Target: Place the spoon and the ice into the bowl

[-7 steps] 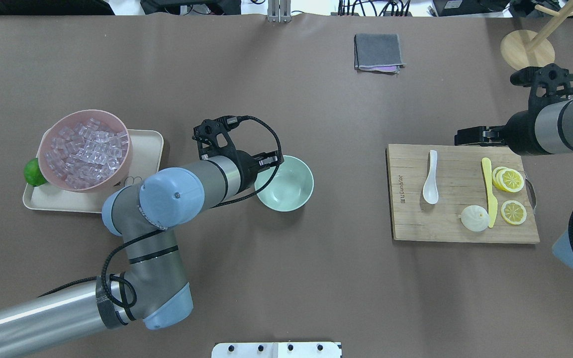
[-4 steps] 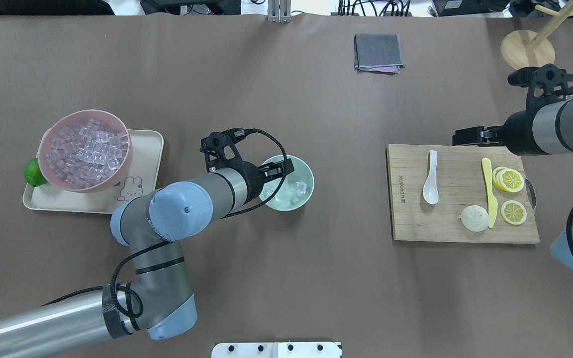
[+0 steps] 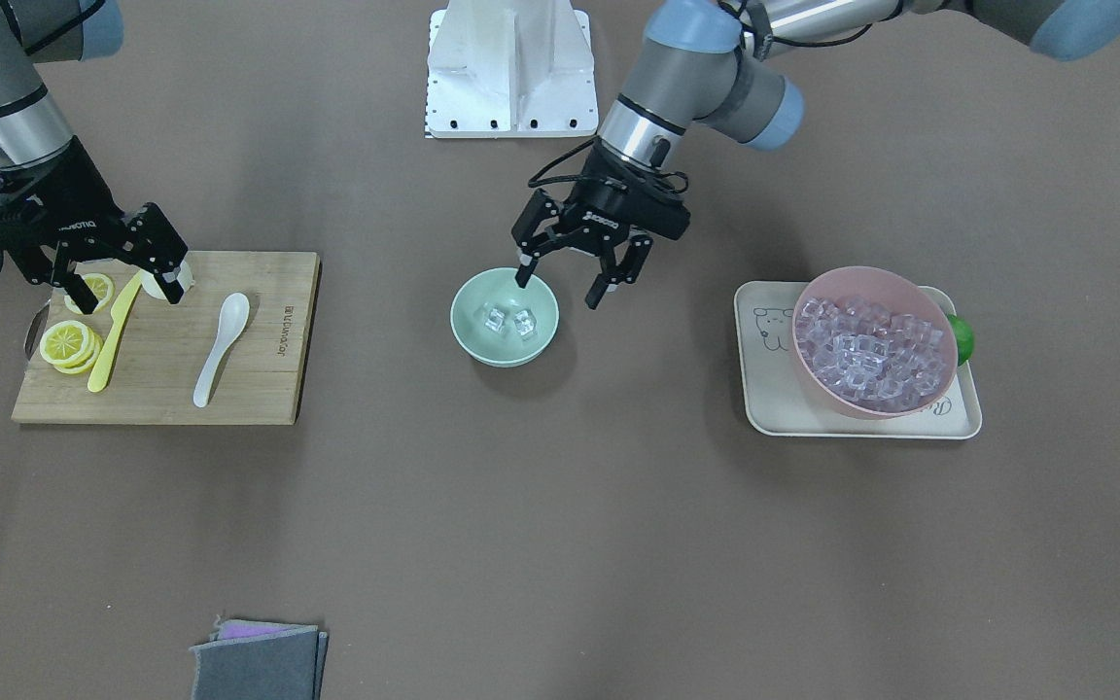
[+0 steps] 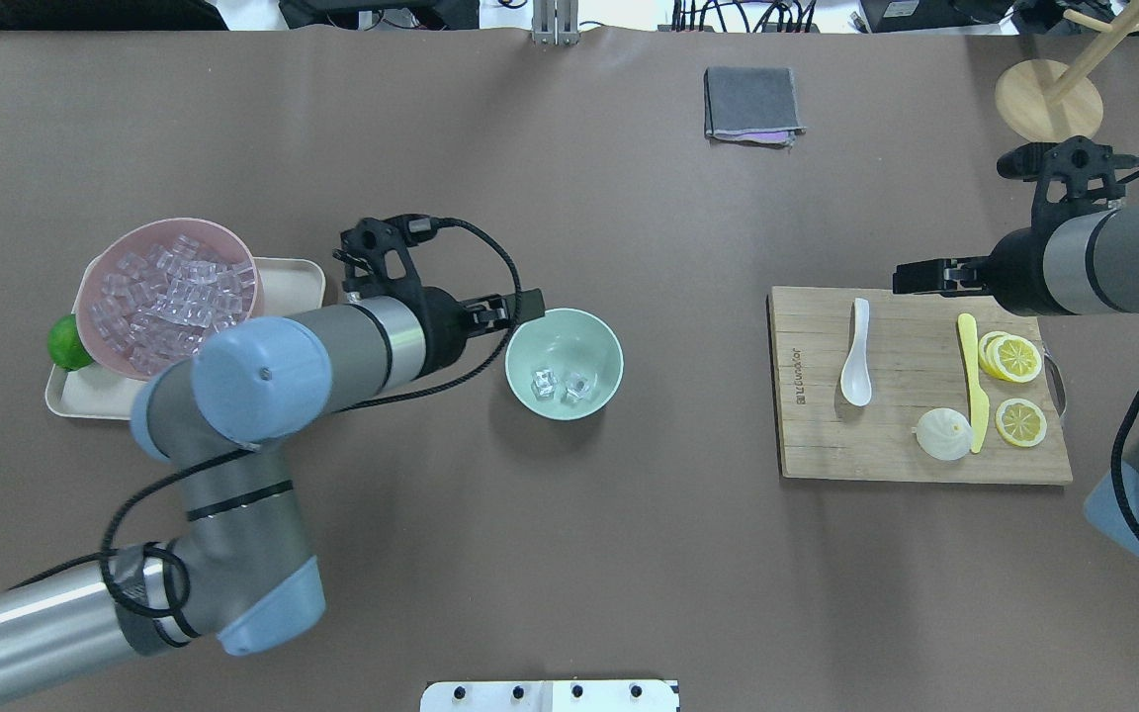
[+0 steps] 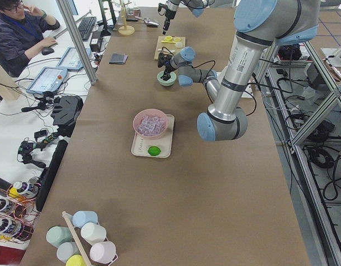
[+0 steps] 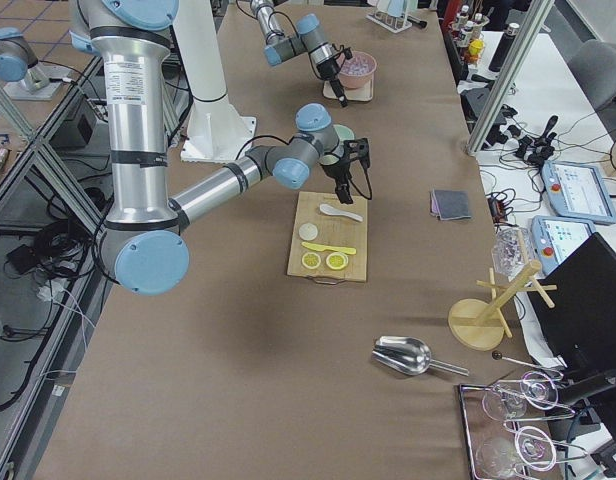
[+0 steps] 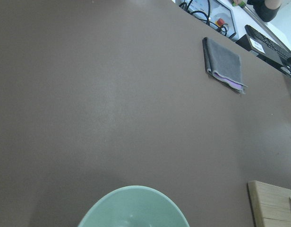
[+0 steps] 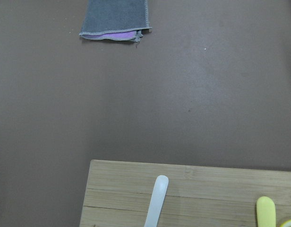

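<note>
the left gripper (image 3: 560,290) hangs empty with its fingers spread wide, just above the left rim of the mint-green bowl (image 4: 611,348). clear ice cubes (image 4: 562,386) lie in the bowl's bottom, below and right of the fingertips. the white spoon (image 4: 856,354) lies on the wooden cutting board (image 4: 827,445) far to the right. the right gripper (image 3: 129,295), also spread, hovers above the board, right of the spoon and not touching it.

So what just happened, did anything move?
The left tool let go of ice into the green bowl, which was empty a second ago. Then it pulled back toward the pink bowl, open. The spoon stayed on the cutting board, and the right tool barely moved.
</note>
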Controlling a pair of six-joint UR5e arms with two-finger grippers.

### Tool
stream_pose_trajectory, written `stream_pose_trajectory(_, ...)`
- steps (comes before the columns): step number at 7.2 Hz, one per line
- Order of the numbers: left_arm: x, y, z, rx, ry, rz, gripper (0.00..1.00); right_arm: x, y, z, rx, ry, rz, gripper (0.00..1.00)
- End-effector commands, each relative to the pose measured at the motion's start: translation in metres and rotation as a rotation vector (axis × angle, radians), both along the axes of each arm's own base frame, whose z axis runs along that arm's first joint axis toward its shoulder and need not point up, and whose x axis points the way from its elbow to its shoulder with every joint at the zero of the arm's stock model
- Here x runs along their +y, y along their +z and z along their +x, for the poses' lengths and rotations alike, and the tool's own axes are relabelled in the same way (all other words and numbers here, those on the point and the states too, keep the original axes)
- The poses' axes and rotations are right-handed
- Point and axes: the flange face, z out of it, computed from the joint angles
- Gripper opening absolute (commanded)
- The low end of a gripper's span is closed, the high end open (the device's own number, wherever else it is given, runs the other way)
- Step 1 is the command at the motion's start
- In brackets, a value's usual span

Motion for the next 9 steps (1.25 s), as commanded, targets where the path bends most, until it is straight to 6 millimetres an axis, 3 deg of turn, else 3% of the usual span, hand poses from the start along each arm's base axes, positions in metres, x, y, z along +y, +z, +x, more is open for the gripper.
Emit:
stream_pose_trajectory(1, -0.081, 0.062, -0.176, -0.100, 0.140, -0.003, 0.98, -0.003, 0.003, -0.030, -0.004, 0.068, -0.047, 0.97)
stream_pose_trajectory(2, -0.093, 0.132, -0.263, -0.228, 0.199, 0.081, 0.98, -0.002, 0.017, -0.061, 0.038, 0.108, -0.052, 0.96)
stream_pose_trajectory(3, -0.091, 0.196, -0.327, -0.345, 0.200, 0.126, 0.98, -0.009, 0.033, -0.081, 0.082, 0.128, -0.044, 0.96)
stream_pose_trajectory(4, -0.088, 0.237, -0.358, -0.426, 0.213, 0.153, 0.98, -0.008, 0.048, -0.095, 0.113, 0.126, -0.046, 0.95)
stream_pose_trajectory(5, -0.085, 0.254, -0.368, -0.449, 0.217, 0.154, 0.98, -0.003, 0.054, -0.108, 0.142, 0.140, -0.024, 0.88)
stream_pose_trajectory(6, -0.085, 0.254, -0.368, -0.450, 0.215, 0.153, 0.98, 0.004, 0.054, -0.117, 0.124, 0.166, -0.047, 0.76)
stream_pose_trajectory(9, -0.085, 0.254, -0.368, -0.447, 0.210, 0.144, 0.99, 0.018, 0.057, -0.129, 0.115, 0.204, -0.066, 0.62)
